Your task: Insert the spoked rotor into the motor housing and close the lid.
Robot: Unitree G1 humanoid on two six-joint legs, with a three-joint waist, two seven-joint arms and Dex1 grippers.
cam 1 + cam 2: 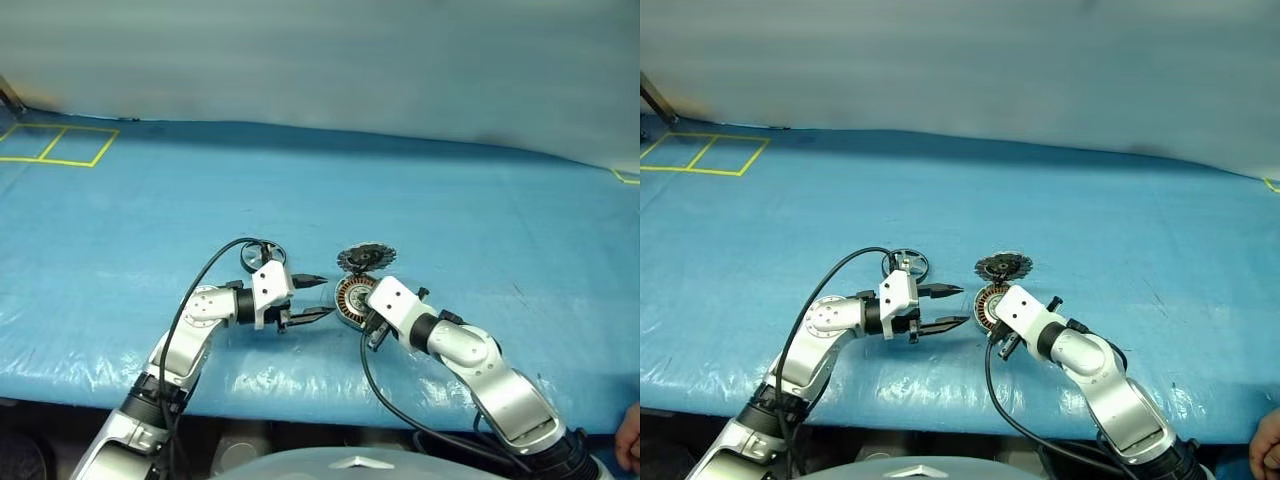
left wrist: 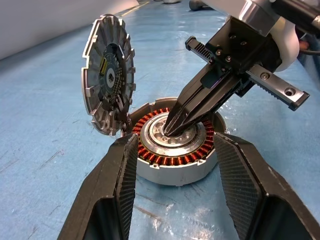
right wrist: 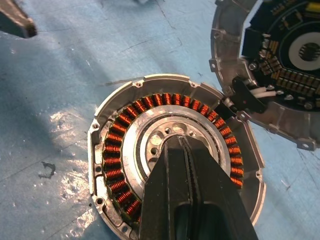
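Motor housing [image 3: 172, 165]: right gripper [image 2: 170, 129] pressed together, tips at its centre; left gripper [image 1: 318, 298] spread beside. Advice: steady housing; spoked wheel [image 1: 906, 264] not yet fetched.

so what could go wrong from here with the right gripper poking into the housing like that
The shut right gripper has its tips at the centre of the motor housing; a sideways slip could scrape the copper windings. The lid stands open and tilted by the housing's rim, so a nudge could swing it onto the fingers. The spoked rotor lies behind the open left gripper, which could knock it when moving.
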